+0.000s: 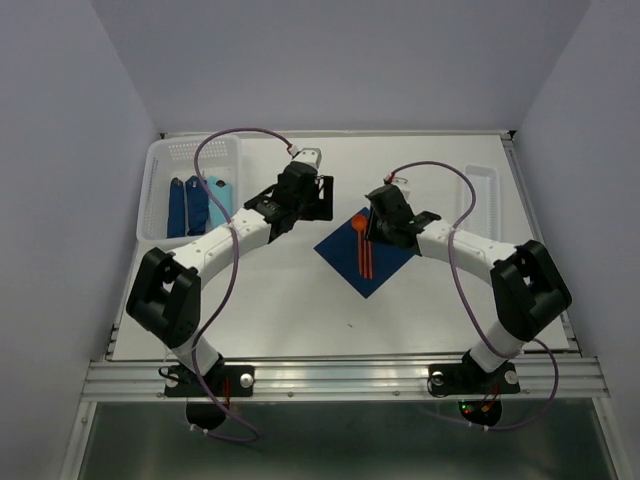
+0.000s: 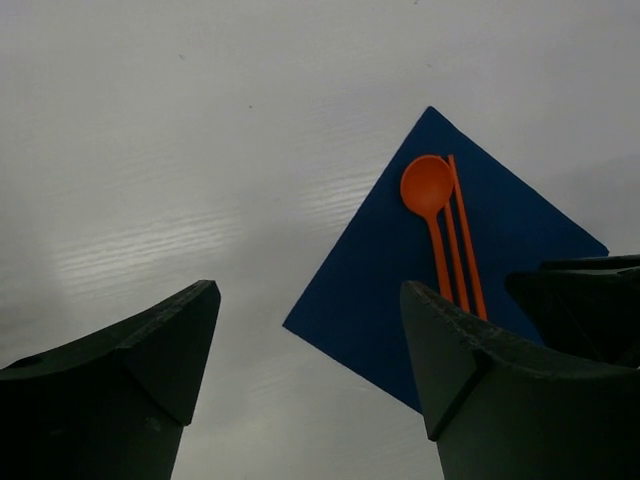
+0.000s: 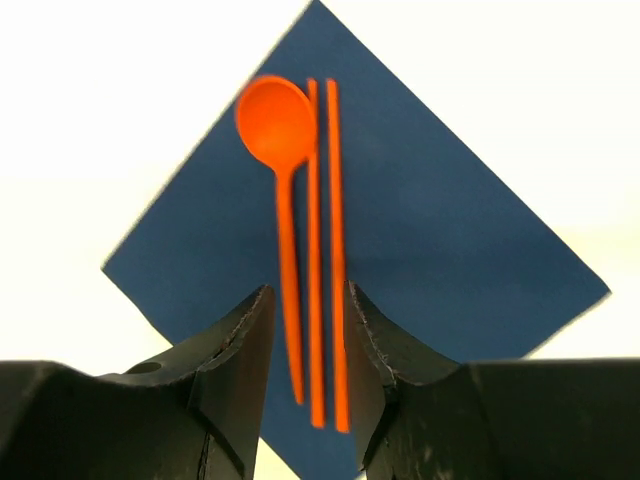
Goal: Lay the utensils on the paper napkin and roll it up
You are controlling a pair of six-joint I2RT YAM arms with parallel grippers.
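The dark navy paper napkin (image 1: 372, 268) lies diamond-wise on the white table, mid-right. An orange spoon (image 1: 359, 224) and two orange chopsticks (image 1: 367, 258) lie side by side on it. My right gripper (image 1: 379, 232) hovers over their handles, its jaws a narrow gap apart on either side of them, not pinching. In the right wrist view the gripper (image 3: 308, 300) frames the spoon (image 3: 272, 120), chopsticks (image 3: 325, 200) and napkin (image 3: 450, 230). My left gripper (image 1: 318, 200) is wide open and empty, left of the napkin's back corner. The left wrist view shows it (image 2: 310, 300), the napkin (image 2: 390, 280) and spoon (image 2: 427, 185).
A white basket (image 1: 190, 155) at the back left holds dark blue and light blue rolls (image 1: 198, 205). A narrow white tray (image 1: 482, 195) stands at the back right. The right gripper's body shows in the left wrist view (image 2: 585, 300). Grey walls enclose the table.
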